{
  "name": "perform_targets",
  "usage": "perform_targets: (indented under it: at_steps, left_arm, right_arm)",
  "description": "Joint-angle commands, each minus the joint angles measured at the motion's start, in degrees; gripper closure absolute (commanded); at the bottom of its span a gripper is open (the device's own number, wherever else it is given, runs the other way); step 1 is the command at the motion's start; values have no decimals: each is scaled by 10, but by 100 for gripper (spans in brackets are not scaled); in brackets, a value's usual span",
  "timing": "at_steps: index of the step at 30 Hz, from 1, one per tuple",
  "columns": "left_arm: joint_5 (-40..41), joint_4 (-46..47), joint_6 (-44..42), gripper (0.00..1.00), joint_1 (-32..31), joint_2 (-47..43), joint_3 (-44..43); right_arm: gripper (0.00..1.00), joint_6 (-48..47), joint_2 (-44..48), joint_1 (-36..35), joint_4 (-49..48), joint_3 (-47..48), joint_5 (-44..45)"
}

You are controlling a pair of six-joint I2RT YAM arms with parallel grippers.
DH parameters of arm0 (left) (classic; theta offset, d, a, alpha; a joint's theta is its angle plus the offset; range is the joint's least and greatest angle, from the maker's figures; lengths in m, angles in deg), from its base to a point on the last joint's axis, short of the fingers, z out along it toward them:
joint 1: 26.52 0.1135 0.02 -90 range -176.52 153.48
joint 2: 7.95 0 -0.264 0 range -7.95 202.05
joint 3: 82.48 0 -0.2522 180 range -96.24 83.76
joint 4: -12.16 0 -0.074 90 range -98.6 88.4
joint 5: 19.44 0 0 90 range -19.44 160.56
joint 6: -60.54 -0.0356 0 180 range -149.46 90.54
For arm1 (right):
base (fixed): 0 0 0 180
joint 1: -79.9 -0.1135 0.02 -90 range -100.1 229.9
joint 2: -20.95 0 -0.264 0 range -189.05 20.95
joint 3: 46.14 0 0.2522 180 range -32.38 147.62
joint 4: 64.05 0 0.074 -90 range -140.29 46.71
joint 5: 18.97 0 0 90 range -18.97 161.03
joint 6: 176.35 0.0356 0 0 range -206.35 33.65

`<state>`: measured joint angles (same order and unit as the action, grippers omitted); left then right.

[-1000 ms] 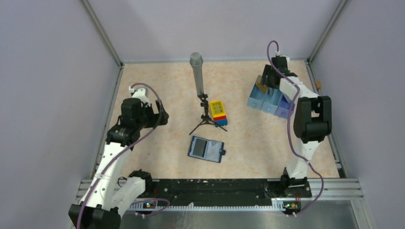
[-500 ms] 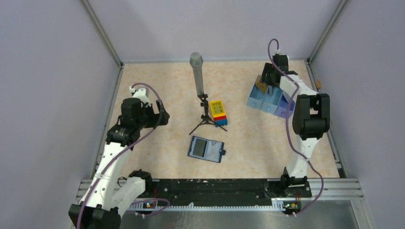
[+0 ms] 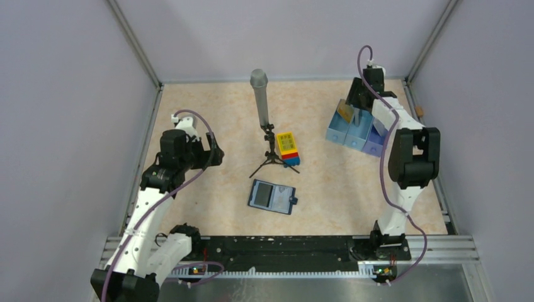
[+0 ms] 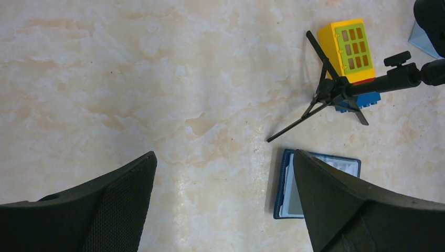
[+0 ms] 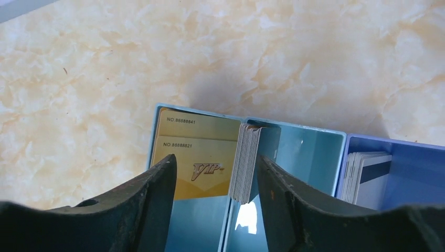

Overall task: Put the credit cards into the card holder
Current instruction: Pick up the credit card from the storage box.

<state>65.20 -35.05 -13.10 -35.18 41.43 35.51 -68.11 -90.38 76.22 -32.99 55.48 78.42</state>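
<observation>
The navy card holder (image 3: 272,196) lies open on the table's near middle; in the left wrist view the card holder (image 4: 286,184) is half hidden behind one finger. My left gripper (image 3: 214,154) hovers open over bare table (image 4: 223,157), left of the holder. Gold credit cards (image 5: 194,142) lean in the left compartment of the pale blue tray (image 5: 294,128), and a stack of grey-white cards (image 5: 245,163) stands in the middle one. My right gripper (image 5: 215,160) hovers over the tray (image 3: 352,135), open, its fingers above the gold cards and the stack.
A grey cylinder on a black tripod (image 3: 259,94) stands mid-table, with a yellow-topped toy brick block (image 3: 288,146) beside it. More cards (image 5: 362,173) stand in the tray's right compartment. Enclosure walls close in at the back and sides.
The right gripper has shifted slightly toward the back over the tray, and its jaws have narrowed above the cards. The left arm has not moved.
</observation>
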Motion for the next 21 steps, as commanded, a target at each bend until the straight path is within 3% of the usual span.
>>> perform_targets:
  at_steps: [1,6,11,21]
  left_arm:
    - [-10,24,-5,1,3,-1,6]
    - [-12,24,-6,1,3,-1,7]
    - [-14,24,-6,1,3,-1,8]
    - [-18,25,-6,1,3,-3,9]
  right_arm:
    - [47,2,36,1,-14,19,0]
    - [54,-1,16,0,13,32,17]
    - [48,-1,13,1,22,19,65]
    - [42,10,-31,0,21,25,34]
